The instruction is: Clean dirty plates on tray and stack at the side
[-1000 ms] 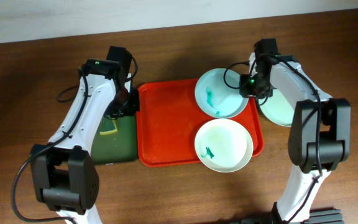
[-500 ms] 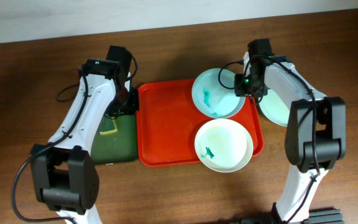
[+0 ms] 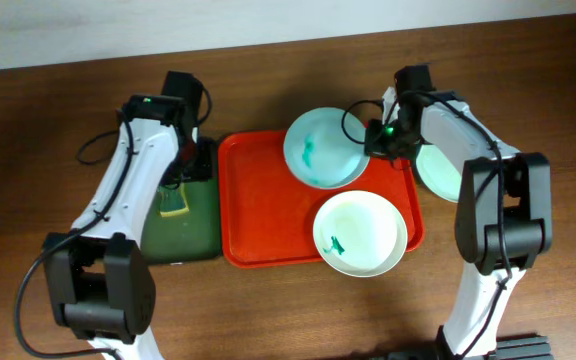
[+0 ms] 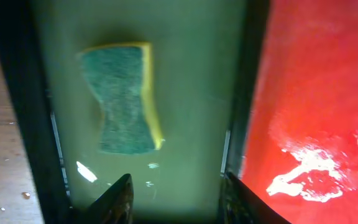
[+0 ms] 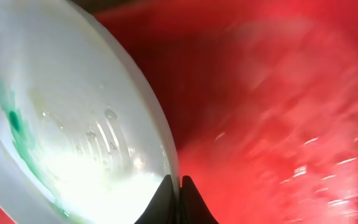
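My right gripper (image 3: 374,140) is shut on the right rim of a white plate (image 3: 321,148) with a teal smear, which lies over the far edge of the red tray (image 3: 263,215). In the right wrist view the rim sits pinched between the fingertips of the right gripper (image 5: 179,198), with the plate (image 5: 67,124) to the left and the tray (image 5: 278,93) behind. A second smeared plate (image 3: 360,232) rests on the tray's near right. A third plate (image 3: 440,175) lies on the table right of the tray, partly under my right arm. My left gripper (image 4: 179,200) hangs open above the sponge's green tray.
A narrow dark green tray (image 3: 193,225) lies against the red tray's left side, with a yellow-and-green sponge (image 3: 175,205) in it. In the left wrist view the sponge (image 4: 122,99) lies ahead of the fingers. A black cable (image 3: 98,150) trails on the table at far left.
My right gripper has shut on the far plate's rim and drawn it to the left along the tray's far edge. The left gripper has opened wider and shifted slightly left.
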Controlling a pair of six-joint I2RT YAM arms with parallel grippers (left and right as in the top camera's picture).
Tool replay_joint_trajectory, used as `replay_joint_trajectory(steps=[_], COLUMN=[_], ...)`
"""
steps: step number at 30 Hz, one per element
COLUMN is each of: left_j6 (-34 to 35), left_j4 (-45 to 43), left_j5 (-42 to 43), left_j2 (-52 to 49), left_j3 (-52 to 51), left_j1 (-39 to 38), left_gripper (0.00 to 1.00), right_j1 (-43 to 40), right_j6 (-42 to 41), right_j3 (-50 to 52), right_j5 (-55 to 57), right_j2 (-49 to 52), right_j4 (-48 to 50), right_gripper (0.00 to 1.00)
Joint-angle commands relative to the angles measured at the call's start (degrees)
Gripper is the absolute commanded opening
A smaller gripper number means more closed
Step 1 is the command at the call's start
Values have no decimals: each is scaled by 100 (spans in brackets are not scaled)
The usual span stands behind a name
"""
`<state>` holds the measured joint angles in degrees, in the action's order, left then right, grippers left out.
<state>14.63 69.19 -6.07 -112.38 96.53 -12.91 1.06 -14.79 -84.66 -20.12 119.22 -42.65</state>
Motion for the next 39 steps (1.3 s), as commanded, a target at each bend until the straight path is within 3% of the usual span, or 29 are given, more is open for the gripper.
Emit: replay_joint_trajectory(steps=[1,6,12,15,17,18,22,31,34,39], left_j6=[31,-323,-400,-400,-400,-400,-398,-415,-898,-918], left_j4=[96,114,138,138,133,136,133,-1038,-1174,-1414], left_j5=[-74,114,116,225,221,221,219,723,946,822], left_j2=[59,59,0,-26,-26,-26,-28,-33,-42,-52], left_j3=[48,48,-7,-7,-7,-7,-20,-1047,-1102,-1290], left_j1=[529,999,1045,1045,1045,1045,1045,1045,1045,1045], left_gripper=[46,44,43,45,45,45,52,42,45,50], right_j1=[446,1051,1458,1478,1467,1467,1506,1523,1521,1521], right_j6=[-229,-986,-1126,-1121,-1119,-1115,-1102,-1099,-1099,-1099], right_j3=[35,35,35,35,35,35,35,35,35,35], right_j5=[-284,-186,-22,352,621,734,732,732,732,732], right_j2=[46,46,46,46,46,46,46,46,46,46], right_j4=[-162,-424,-520,-533,-435,-391,-365,-345,-343,-343], right_gripper=[4,4,4,33,40,39,18,17,17,17])
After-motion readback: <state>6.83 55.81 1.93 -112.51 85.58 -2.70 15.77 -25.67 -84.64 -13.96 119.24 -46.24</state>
